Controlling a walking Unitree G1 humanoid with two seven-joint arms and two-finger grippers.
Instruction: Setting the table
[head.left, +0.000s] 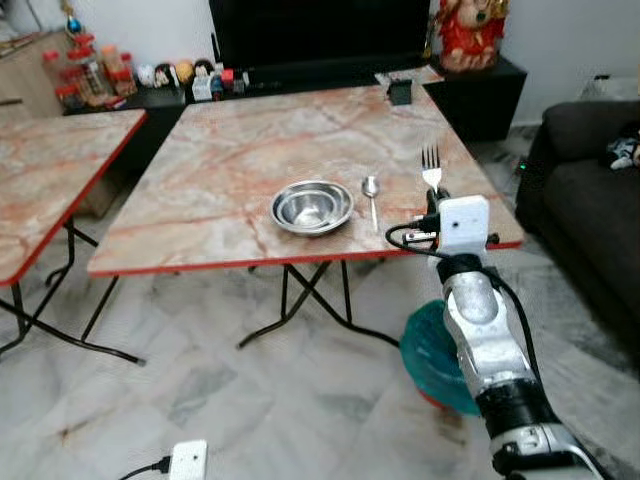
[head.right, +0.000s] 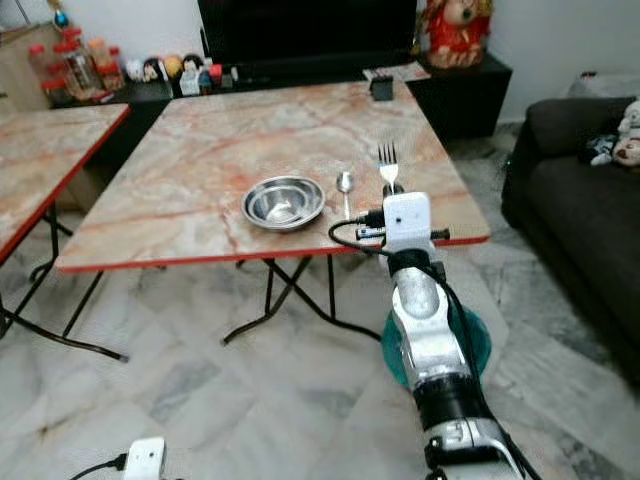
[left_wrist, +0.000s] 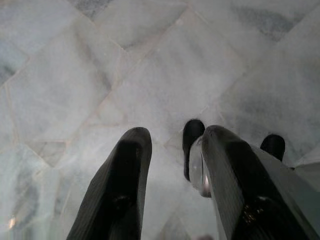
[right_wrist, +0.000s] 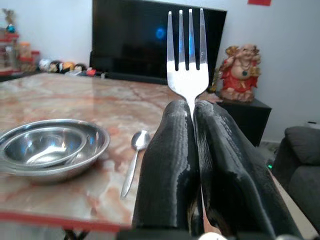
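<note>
Fork (right_wrist: 186, 55) pinched in right gripper (right_wrist: 193, 117) — tines ahead, at table (head.left: 220, 170) edge.
Spoon (head.left: 371, 192) and bowl (head.left: 311, 207) lie fwd-left; fork's axis approx. parallel w/ spoon. Left gripper (left_wrist: 172, 155) hangs parted over floor — 2 fingers apart.

Right arm (head.left: 485, 330) outstretched, fingers (right_wrist: 172, 165) pressed together; left gripper (left_wrist: 172, 165) fingers apart.

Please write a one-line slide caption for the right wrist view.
Right gripper holds a fork level above the table, beside spoon and bowl.
</note>
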